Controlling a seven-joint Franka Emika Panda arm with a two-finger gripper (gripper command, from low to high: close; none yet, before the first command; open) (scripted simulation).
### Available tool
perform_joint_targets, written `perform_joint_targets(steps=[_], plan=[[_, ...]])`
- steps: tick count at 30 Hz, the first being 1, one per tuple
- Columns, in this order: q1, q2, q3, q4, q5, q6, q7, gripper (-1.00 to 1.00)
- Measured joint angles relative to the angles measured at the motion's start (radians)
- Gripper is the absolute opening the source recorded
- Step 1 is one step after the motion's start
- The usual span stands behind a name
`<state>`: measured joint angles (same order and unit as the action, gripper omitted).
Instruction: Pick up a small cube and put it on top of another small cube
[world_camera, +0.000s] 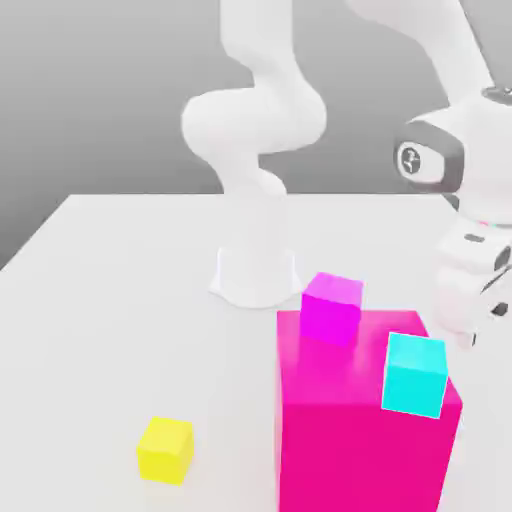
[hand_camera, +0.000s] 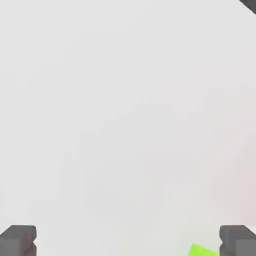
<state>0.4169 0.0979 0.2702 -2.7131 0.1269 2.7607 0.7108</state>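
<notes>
Gripper has its fingers wide apart with nothing between them. A corner of the lime-green cube shows just beside one fingertip, sitting turned diagonally; being a cube, no long axis. In the exterior view, the magenta-purple cube sits center-right on the hot-pink block.

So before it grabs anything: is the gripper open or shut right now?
Open. In the hand view the gripper has its two dark fingertips far apart with bare table between them, and the lime-green cube sits just inside one.

Bright, even, diffuse light; faint soft shadows on the white table; slight overall softness.
</notes>
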Motion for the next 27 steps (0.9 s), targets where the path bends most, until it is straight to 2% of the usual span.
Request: perform_joint_targets(steps=[2, 6, 13, 14, 21, 27], plan=[[-0.002, 0.002, -0.025, -0.058, -0.005, 0.049, 0.072, 0.0], [-0.083, -0.061, -0.083, -0.102, -0.111, 0.079, 0.204, 0.0], [-0.003, 0.145, -0.201, -0.069, -0.258, 0.264, 0.326, 0.0], [0.011, 0.169, -0.216, -0.065, -0.265, 0.284, 0.331, -1.0], [0.011, 0.17, -0.216, -0.065, -0.269, 0.285, 0.335, -1.0], [-0.023, -0.024, -0.156, -0.1, -0.16, 0.126, 0.254, -1.0]])
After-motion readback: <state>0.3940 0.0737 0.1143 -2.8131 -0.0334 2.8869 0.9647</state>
